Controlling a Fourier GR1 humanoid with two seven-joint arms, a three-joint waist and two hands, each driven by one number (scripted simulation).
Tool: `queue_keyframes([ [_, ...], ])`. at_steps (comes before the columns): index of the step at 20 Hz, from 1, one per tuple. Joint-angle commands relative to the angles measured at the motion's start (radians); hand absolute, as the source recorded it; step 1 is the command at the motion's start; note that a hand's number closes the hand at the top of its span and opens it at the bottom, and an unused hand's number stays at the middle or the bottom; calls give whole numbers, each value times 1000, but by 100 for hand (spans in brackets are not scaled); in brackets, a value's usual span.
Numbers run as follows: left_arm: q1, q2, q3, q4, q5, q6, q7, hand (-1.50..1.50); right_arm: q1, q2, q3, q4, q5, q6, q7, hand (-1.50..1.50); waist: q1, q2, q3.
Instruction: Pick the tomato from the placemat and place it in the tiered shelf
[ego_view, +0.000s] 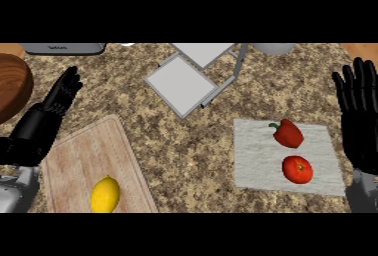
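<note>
Tomato (297, 169) on placemat (255, 165), untouched; tiered shelf (181, 82) bare. Right robot hand (359, 115) and left robot hand (52, 110) spread, holding nothing. Whole task remains.

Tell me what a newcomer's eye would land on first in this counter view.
The two red things on the pale placemat at the right stand out most: a tomato nearer the robot and a red bell pepper just beyond it. Next comes the yellow lemon on the wooden cutting board at lower left. The open black left hand and right hand frame the sides, with the grey tiered shelf at top centre.
</note>
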Motion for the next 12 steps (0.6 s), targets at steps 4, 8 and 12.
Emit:
queue_keyframes([
  [4,148,-13,73,83,38,27,34,0,-28,16,47,58,240,-246,132,150,23,21,3],
  [8,194,-25,107,150,55,63,61,0,142,-79,-93,230,409,-472,227,150,-44,46,-15],
  [12,218,-45,104,191,88,20,43,0,144,101,69,231,649,-735,289,-150,15,26,-2],
])
